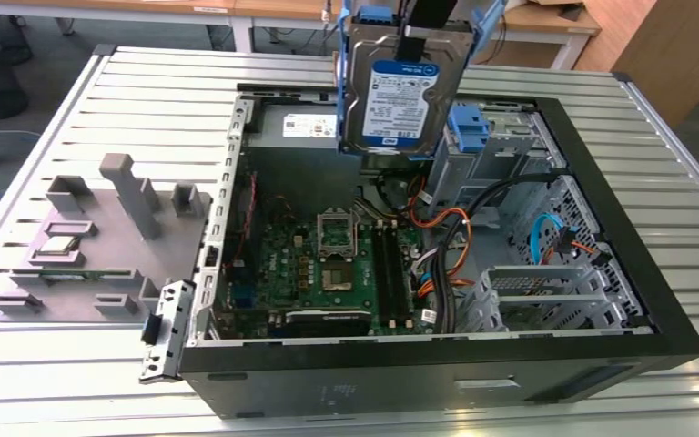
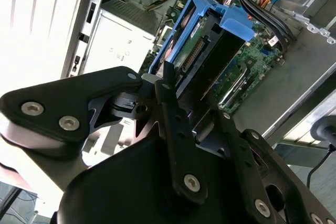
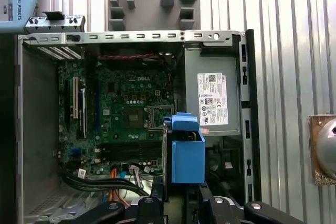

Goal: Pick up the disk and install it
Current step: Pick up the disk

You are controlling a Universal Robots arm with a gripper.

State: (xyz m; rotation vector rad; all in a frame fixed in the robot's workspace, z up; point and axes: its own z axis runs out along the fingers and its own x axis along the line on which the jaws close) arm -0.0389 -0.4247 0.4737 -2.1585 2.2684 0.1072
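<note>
The tool (image 1: 426, 44) is clamping the disk (image 1: 400, 96) by its upper end, holding it upright in the air above the open computer case (image 1: 447, 369), near the grey power supply (image 1: 307, 127); the case is lying on the slatted counter (image 1: 143, 82)

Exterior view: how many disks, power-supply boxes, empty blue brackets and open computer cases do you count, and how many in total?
disk: 1
power-supply box: 1
empty blue bracket: 1
computer case: 1
Total: 4
</note>
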